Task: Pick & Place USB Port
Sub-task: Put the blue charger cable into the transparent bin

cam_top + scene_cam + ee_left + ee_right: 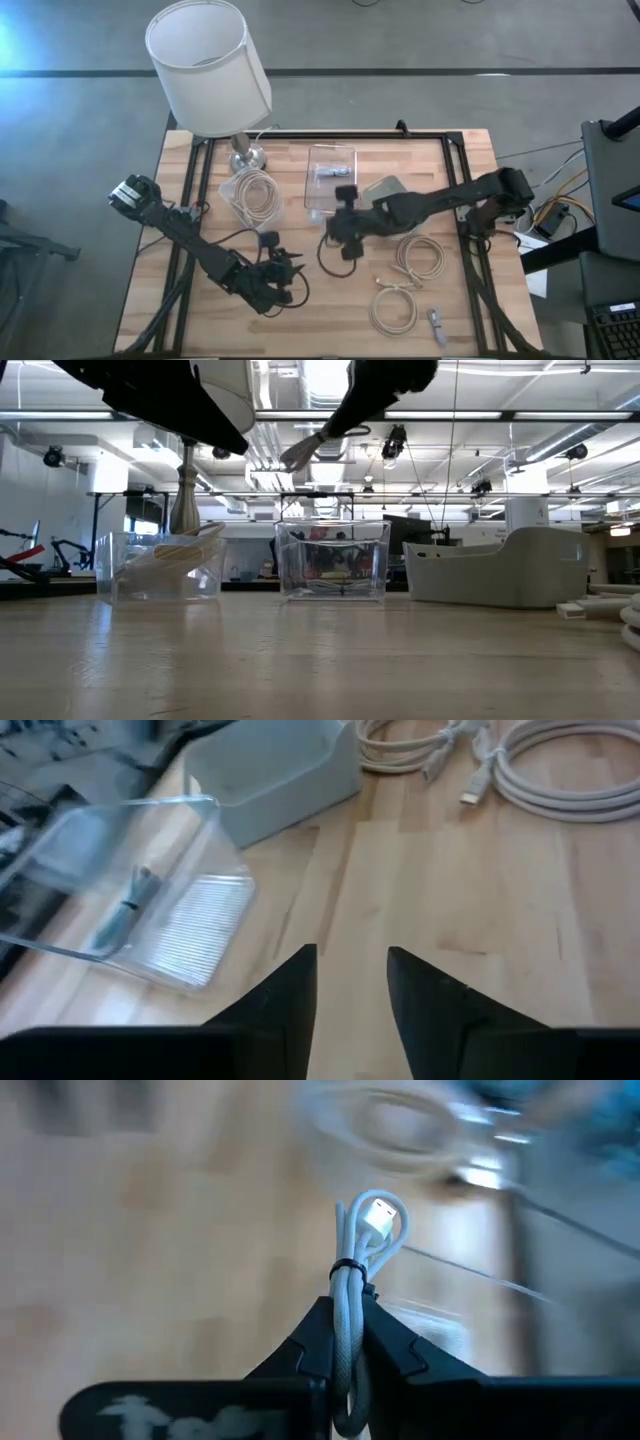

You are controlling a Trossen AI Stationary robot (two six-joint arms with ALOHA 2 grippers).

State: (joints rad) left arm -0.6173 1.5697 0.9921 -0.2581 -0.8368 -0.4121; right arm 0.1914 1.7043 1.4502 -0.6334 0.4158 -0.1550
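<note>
A: How far along would you put it?

B: Mid-carry, I'd say. The right claw [340, 1342] is clamped on a bundled white USB cable [358, 1270], lifted off the table [330, 310], about mid-table and just on the near side of the clear bin [332, 176]. The pick looks done; the drop is not.

A: And the left arm?

B: The left claw [352, 988] hangs near the table's near-left part, jaws parted, nothing between them.

A: What's already in the containers?

B: The clear bin, at the middle of the far edge, holds at least one small grey piece, probably a cable or adapter; I can't tell more. The clear cup [252, 196] to its left, by the lamp [210, 65], has a coiled white cable in it. A grey tray [385, 188] sits right of the bin; its contents are hidden.

A: What's left?

B: Two loose coils [408, 280] and a small connector [438, 322] lie toward the near-right corner, well apart from the bins. So I judge several items remain to sort.
</note>
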